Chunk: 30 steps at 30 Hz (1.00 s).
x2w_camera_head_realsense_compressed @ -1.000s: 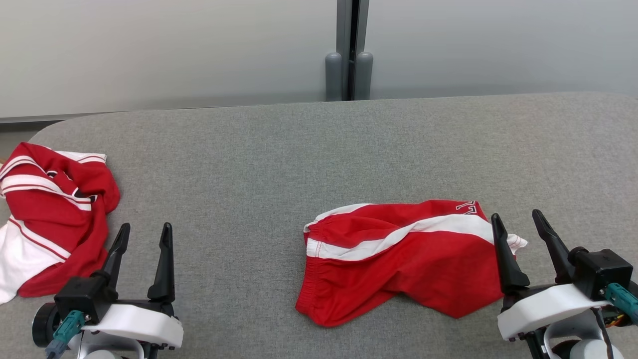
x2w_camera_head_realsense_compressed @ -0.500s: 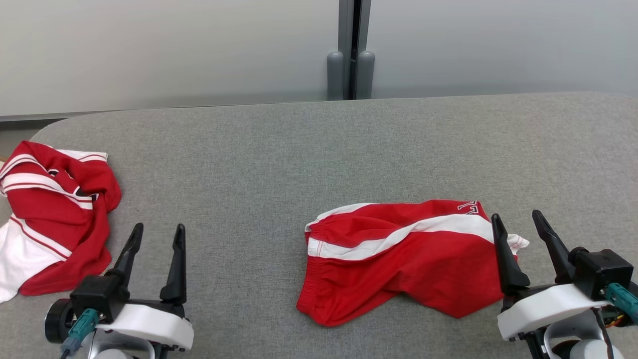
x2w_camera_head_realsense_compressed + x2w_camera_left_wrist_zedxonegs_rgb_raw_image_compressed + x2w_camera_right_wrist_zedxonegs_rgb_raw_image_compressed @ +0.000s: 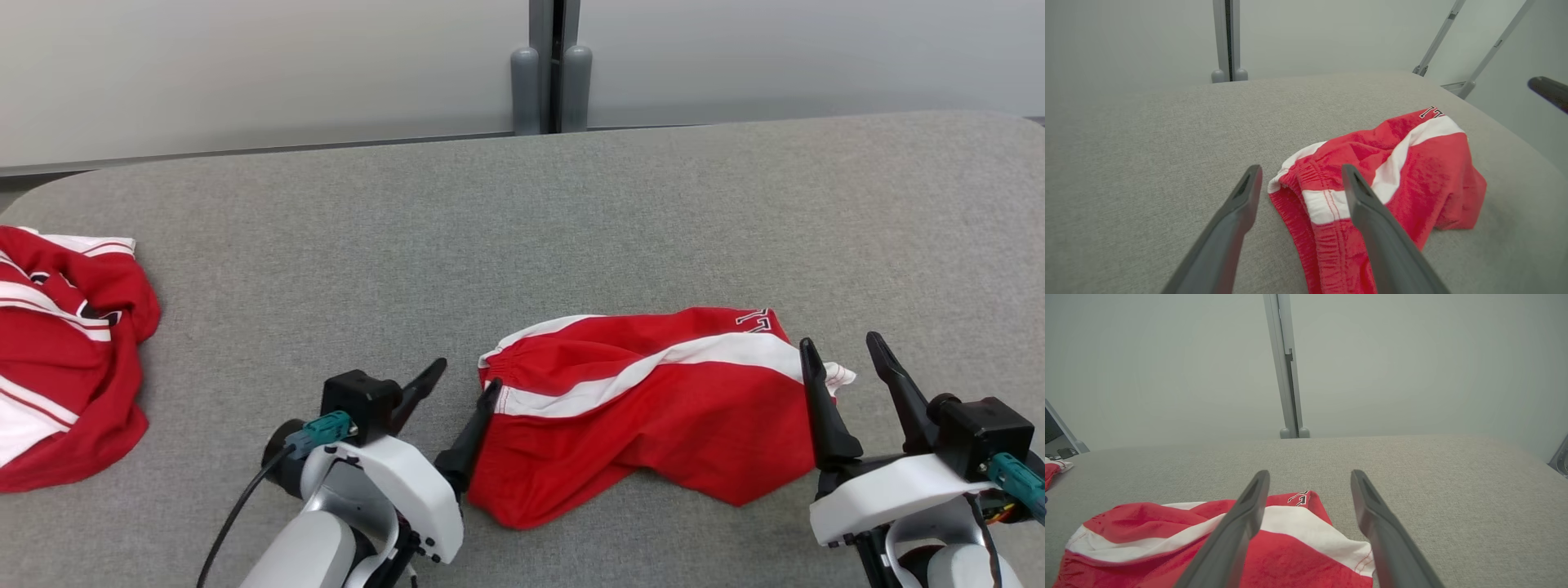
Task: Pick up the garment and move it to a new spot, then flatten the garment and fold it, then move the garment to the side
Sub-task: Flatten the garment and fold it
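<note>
Head view showed me the shorts [image 3: 653, 416] crumpled near-right on the table [image 3: 571, 229]. My left gripper [image 3: 467, 374] stood wide by their waistband, my right gripper [image 3: 840, 341] wide at the other end, both empty; every step remained.

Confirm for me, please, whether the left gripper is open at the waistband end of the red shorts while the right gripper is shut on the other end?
Not quite: the right gripper is open too, gripping nothing, as the right wrist view shows. The left gripper is indeed open at the waistband end of the red shorts.
</note>
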### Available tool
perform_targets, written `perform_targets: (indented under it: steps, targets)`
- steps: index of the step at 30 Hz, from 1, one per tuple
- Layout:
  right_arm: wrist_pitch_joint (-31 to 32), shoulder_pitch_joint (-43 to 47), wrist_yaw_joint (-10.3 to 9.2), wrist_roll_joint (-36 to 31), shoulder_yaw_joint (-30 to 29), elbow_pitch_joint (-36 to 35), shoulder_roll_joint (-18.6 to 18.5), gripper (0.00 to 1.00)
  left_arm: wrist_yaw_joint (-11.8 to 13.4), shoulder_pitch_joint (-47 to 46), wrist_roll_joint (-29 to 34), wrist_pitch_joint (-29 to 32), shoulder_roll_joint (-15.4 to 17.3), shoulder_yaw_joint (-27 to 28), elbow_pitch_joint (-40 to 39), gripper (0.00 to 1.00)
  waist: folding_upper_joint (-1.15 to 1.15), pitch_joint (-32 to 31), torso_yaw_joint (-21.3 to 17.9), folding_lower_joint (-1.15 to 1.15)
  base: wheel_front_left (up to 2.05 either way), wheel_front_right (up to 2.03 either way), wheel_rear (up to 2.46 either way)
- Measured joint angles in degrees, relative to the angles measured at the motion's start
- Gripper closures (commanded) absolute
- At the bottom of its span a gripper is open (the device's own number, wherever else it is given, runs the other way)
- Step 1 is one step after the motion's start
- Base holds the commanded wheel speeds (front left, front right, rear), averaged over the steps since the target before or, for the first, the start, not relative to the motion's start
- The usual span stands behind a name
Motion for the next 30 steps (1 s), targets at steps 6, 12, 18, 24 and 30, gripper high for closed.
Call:
perform_targets:
  steps: [6,12,18,24,30]
  targets:
    - [-0.81,-0.15,0.0,0.45,-0.14,0.7,0.05,0.0,-1.03,-1.27,-2.14,4.9,-1.37,-2.68,4.72,0.0,0.0,1.59,-1.71,0.0,0.0,0.0,0.0]
    - [-1.38,-0.35,0.0,0.48,-1.4,1.43,0.09,0.0,-1.25,-2.06,-3.05,5.17,-1.19,-2.41,5.97,1.0,0.0,2.7,-2.43,0.0,0.0,0.0,0.0]
    - [-1.99,-1.26,0.0,0.65,-3.46,3.15,0.18,0.0,-1.48,-2.08,-3.86,4.83,-0.63,-2.53,5.45,1.0,0.0,3.35,-2.35,0.0,0.0,0.0,0.0]
    - [-1.76,-3.66,-0.01,1.22,-5.91,12.41,-1.45,0.0,-1.24,-3.09,-3.47,4.19,-0.23,-2.58,4.23,1.0,0.0,4.91,-1.79,0.0,0.0,0.0,0.0]
    - [-2.72,-8.38,0.0,3.47,-3.47,21.67,-1.77,0.0,-1.15,-3.89,-3.28,3.52,-0.01,-2.64,3.81,1.0,0.0,6.66,-0.92,0.0,0.0,0.0,0.0]
